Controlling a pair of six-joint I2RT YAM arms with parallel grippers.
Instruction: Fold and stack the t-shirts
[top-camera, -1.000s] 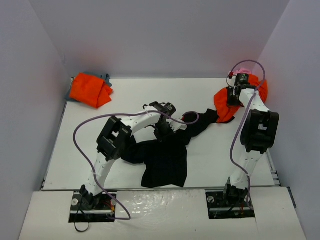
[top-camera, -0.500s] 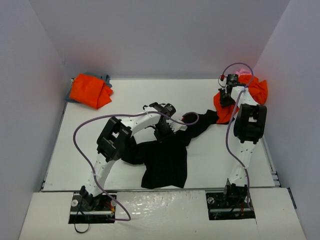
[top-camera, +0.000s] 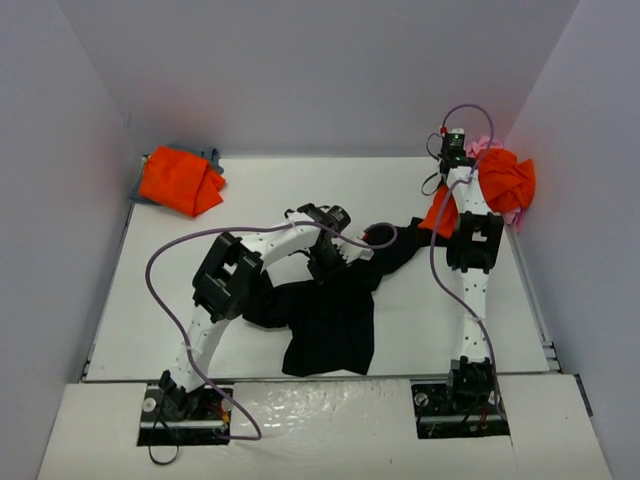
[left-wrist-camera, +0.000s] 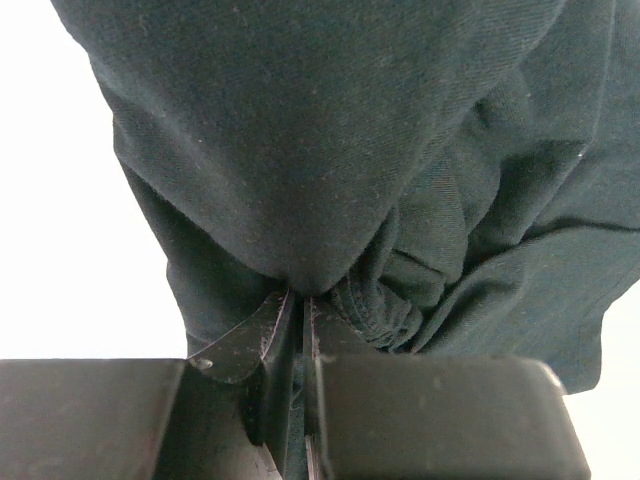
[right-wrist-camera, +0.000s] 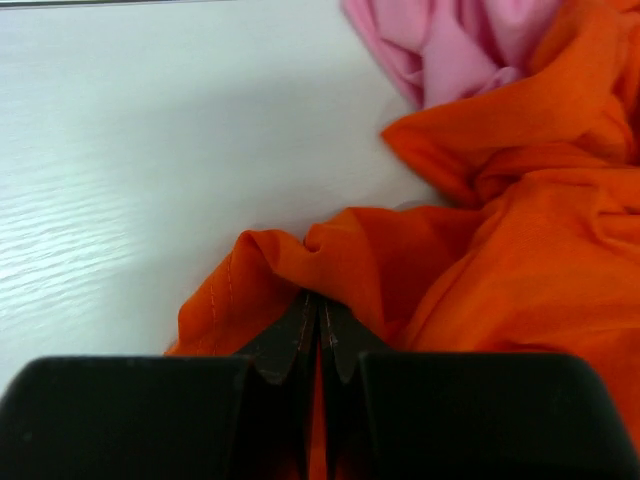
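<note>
Partly done, by the look of it. Got the crumpled black cloth t-shirt (top-camera: 330, 325) sprawled in the middle, unfolded, with the left gripper (left-wrist-camera: 300, 300) clamped shut on a bunched fold of it. Far right, same deal, with the right gripper (right-wrist-camera: 318, 305) pinched closed on a rumpled bright orange t-shirt (right-wrist-camera: 520, 250), beside a wadded pink t-shirt (right-wrist-camera: 450, 45). Also a second orange shirt (top-camera: 178, 180) folded and stacked on a blue-grey one (top-camera: 213, 155), far left. Can't spot anything else folded or stacked, so probably three to go.

The left arm (top-camera: 195, 340) and right arm (top-camera: 470, 305) are white links with boxy black joint housings, a lilac cable (top-camera: 150, 272) looping along each; the left pincer (left-wrist-camera: 300, 298) and right pincer (right-wrist-camera: 318, 302) show dark wedge-shaped fingers (left-wrist-camera: 245, 340)
</note>
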